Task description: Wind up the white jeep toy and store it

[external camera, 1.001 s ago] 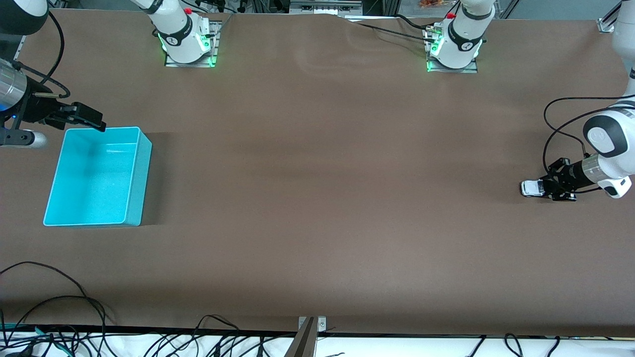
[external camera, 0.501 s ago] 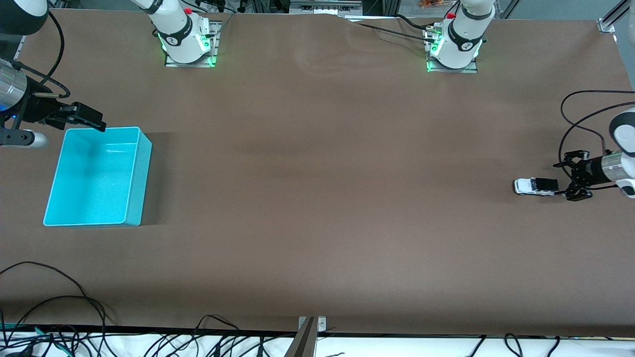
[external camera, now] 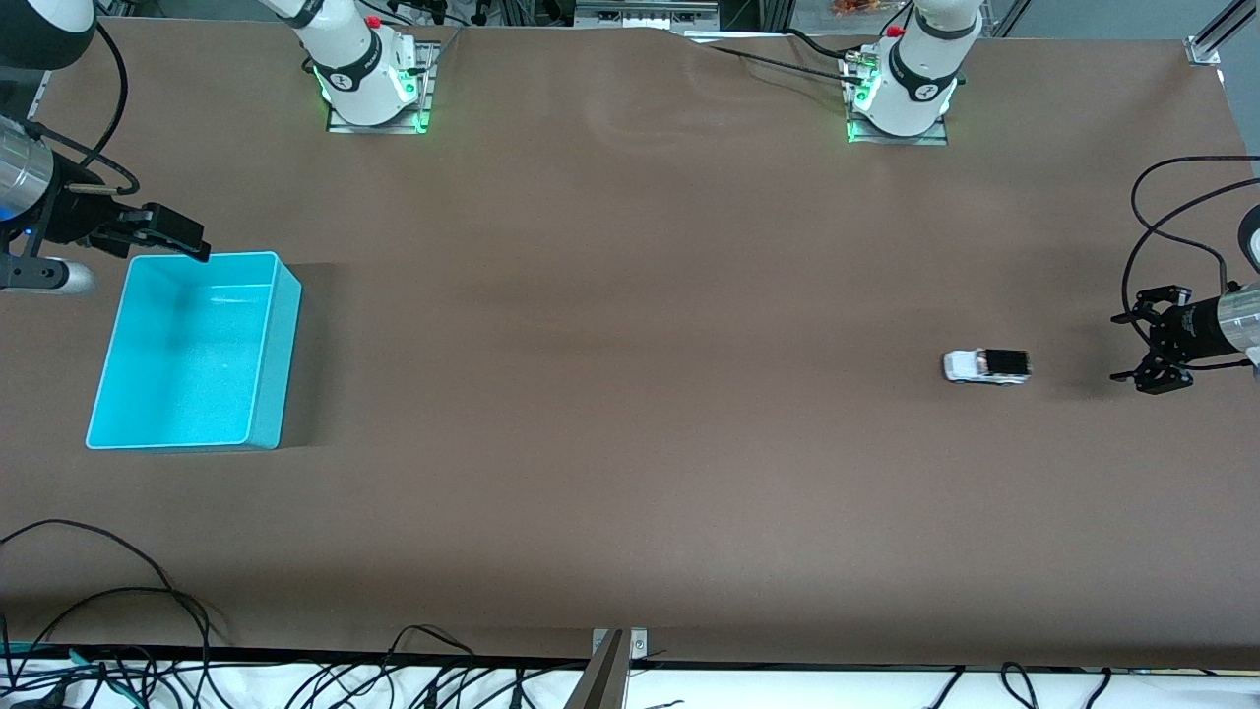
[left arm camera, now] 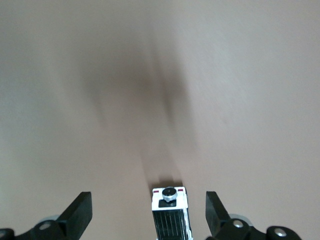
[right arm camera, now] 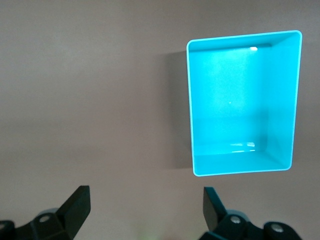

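The white jeep toy (external camera: 986,366), with white hood and black rear, stands free on the brown table toward the left arm's end. My left gripper (external camera: 1118,347) is open and empty, a short way from the jeep's rear. In the left wrist view the jeep (left arm camera: 171,216) shows its rear with a round knob, in line with the gap of the open gripper (left arm camera: 148,209). The cyan bin (external camera: 266,354) sits empty at the right arm's end. My right gripper (external camera: 187,242) is open and empty over the bin's corner; the right wrist view shows the gripper (right arm camera: 146,202) and the bin (right arm camera: 240,100).
Both arm bases (external camera: 369,84) (external camera: 901,94) stand at the table's edge farthest from the front camera. Loose black cables (external camera: 118,630) lie along the edge nearest that camera. Brown table surface (external camera: 630,394) lies between jeep and bin.
The left gripper let go of the jeep and drew back toward its end of the table. The jeep rolled away from it toward the bin's end. The right arm has not moved.
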{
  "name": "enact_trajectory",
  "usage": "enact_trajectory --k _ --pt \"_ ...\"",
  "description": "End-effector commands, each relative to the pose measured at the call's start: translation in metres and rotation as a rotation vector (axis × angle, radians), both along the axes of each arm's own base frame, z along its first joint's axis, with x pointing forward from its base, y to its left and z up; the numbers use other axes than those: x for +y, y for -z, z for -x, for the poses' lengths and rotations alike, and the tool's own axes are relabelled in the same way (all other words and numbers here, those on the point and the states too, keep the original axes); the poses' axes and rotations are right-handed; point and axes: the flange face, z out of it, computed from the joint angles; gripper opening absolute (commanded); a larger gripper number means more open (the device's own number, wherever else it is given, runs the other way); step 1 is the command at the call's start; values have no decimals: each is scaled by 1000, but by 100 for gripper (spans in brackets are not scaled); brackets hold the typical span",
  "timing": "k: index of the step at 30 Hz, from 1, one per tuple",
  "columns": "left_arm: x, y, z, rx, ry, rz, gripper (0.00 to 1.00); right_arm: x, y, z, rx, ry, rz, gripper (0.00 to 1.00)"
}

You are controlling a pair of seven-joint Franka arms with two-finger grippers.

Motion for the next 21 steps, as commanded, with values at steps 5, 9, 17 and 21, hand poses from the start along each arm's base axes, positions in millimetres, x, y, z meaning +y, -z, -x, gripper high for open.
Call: enact_trajectory --k 5,9,17,21 --pt "-50 -69 -16 31 134 22 100 1 -3 6 1 -7 -23 100" --pt "-73 -107 -29 29 188 38 100 1 -3 6 1 -7 -23 100" --pt "-96 -180 -37 43 259 70 100 1 -3 6 1 -7 -23 100" --pt "-112 -205 -45 -8 426 57 100 1 -3 6 1 -7 -23 100"
